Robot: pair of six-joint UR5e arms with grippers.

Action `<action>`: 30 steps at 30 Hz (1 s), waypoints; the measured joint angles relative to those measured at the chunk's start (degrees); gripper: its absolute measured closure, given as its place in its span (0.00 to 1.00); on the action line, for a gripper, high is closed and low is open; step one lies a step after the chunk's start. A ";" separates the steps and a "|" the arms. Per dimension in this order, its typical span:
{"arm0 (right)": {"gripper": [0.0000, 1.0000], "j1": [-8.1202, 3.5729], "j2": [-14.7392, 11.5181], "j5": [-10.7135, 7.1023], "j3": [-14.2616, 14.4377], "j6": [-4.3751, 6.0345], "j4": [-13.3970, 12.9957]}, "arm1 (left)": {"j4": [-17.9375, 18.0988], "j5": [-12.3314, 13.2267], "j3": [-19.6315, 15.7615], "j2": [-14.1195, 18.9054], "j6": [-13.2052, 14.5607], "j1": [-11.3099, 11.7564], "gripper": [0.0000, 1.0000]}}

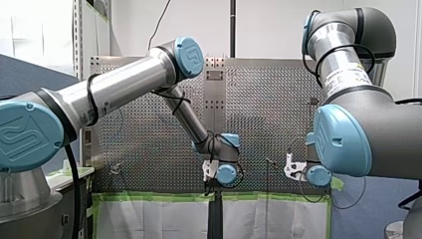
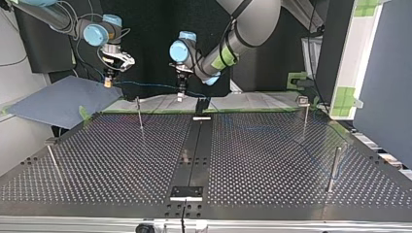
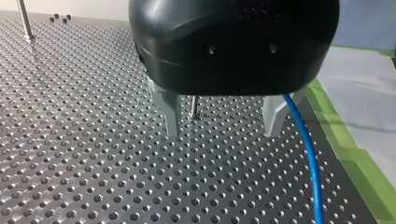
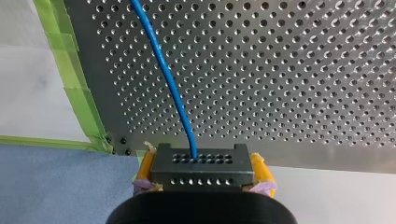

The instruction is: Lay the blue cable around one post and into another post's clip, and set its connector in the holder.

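Observation:
My right gripper (image 4: 201,179), with yellow pads, is shut on a dark perforated connector block (image 4: 201,165). The blue cable (image 4: 163,74) leaves the block and runs ahead over the perforated table (image 4: 299,79). In the top view this gripper (image 2: 109,81) hangs at the left beyond the table's far edge, and the cable (image 2: 145,85) stretches across to my left gripper (image 2: 180,95). My left gripper (image 3: 224,126) stands open well away from the table; the cable (image 3: 306,149) passes close beside one metal finger (image 3: 279,116), with nothing between the fingers.
Thin upright posts stand on the table: one near the far edge (image 2: 140,115), one at the near left (image 2: 53,162), two at the right (image 2: 305,116) (image 2: 334,167). A black fixture (image 2: 201,105) sits at the far middle. Green tape (image 3: 345,140) edges the table.

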 joint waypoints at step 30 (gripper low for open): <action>1.00 -0.83 0.01 -0.02 -0.02 0.67 -0.52 | -0.17 3.72 0.00 0.02 -0.86 0.00 0.78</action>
